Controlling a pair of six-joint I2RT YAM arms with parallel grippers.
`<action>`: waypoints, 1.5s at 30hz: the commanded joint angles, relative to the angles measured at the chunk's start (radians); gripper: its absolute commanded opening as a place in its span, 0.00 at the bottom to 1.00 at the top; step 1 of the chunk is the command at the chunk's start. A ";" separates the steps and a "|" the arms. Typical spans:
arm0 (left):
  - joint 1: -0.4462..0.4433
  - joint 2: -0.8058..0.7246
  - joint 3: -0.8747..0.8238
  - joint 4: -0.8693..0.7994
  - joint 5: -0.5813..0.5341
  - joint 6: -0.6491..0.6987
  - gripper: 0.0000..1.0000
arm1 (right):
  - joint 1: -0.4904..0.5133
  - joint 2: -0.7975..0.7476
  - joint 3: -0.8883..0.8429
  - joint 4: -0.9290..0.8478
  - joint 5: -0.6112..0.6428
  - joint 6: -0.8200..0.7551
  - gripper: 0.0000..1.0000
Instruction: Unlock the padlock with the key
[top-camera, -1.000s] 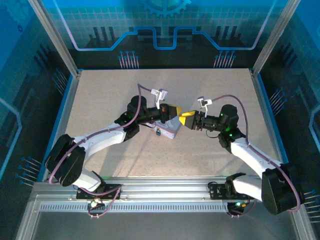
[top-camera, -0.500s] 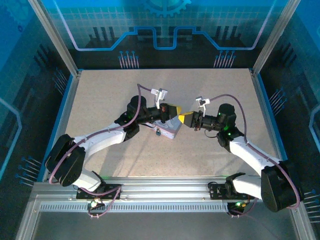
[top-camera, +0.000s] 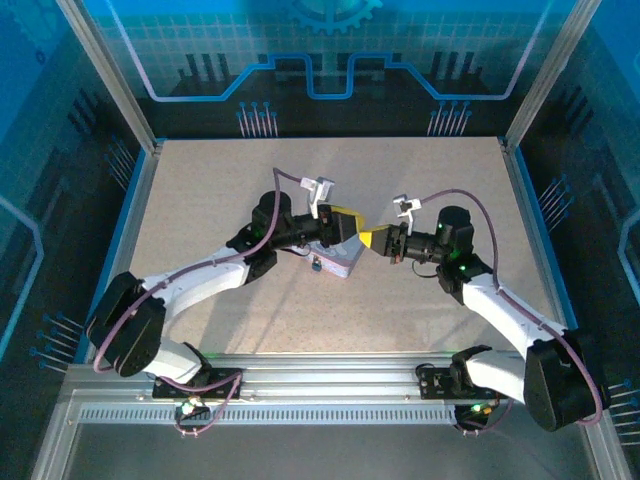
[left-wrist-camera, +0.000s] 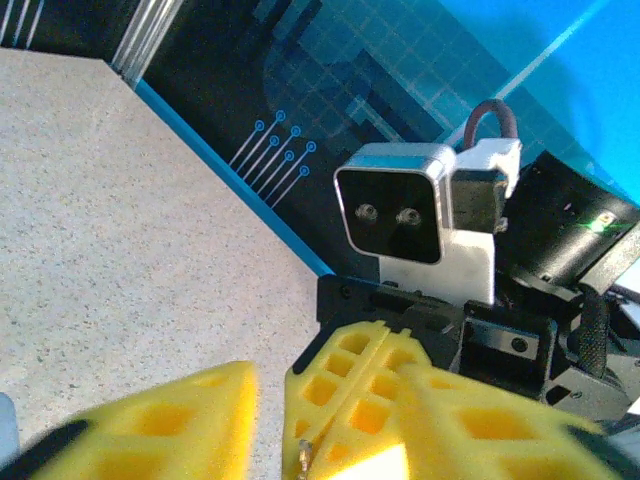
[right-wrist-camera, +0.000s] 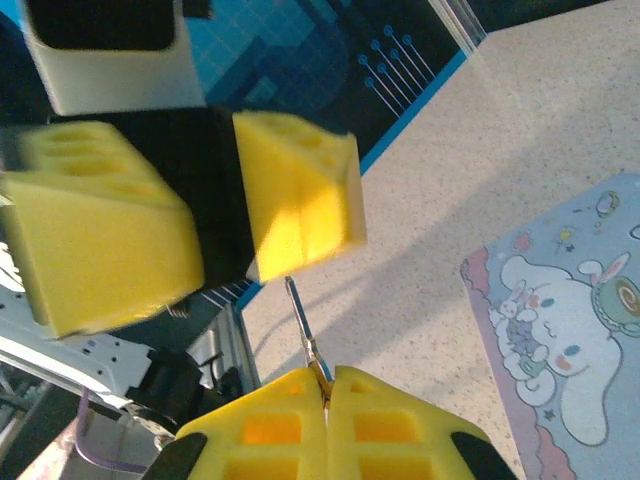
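Key (right-wrist-camera: 303, 330): thin sliver pinched in the closed right gripper (right-wrist-camera: 327, 385), blade jutting clear, likely for insertion, facing the left gripper (top-camera: 347, 222), whose fingers stand parted with nothing seen between; padlock (top-camera: 316, 264) sits unheld just beside the tin (right-wrist-camera: 570, 330).

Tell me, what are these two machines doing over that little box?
Two robot arms are working toward opening a tiny padlock that sits at the near edge of a cartoon-printed tin. The right gripper has its jaws shut on a thin key, tip pointing out. The left gripper hovers just opposite with its jaws apart, above the tin. The key is not in the lock yet.
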 joint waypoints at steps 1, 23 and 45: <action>-0.001 -0.084 -0.011 -0.099 -0.065 0.085 0.56 | -0.008 -0.015 0.047 -0.183 0.025 -0.124 0.00; 0.035 -0.318 -0.365 -0.337 -0.409 0.048 0.92 | 0.147 0.426 0.361 -0.435 0.263 -0.220 0.00; 0.126 0.060 -0.413 0.008 -0.218 0.023 0.77 | 0.171 0.712 0.567 -0.570 0.318 -0.240 0.00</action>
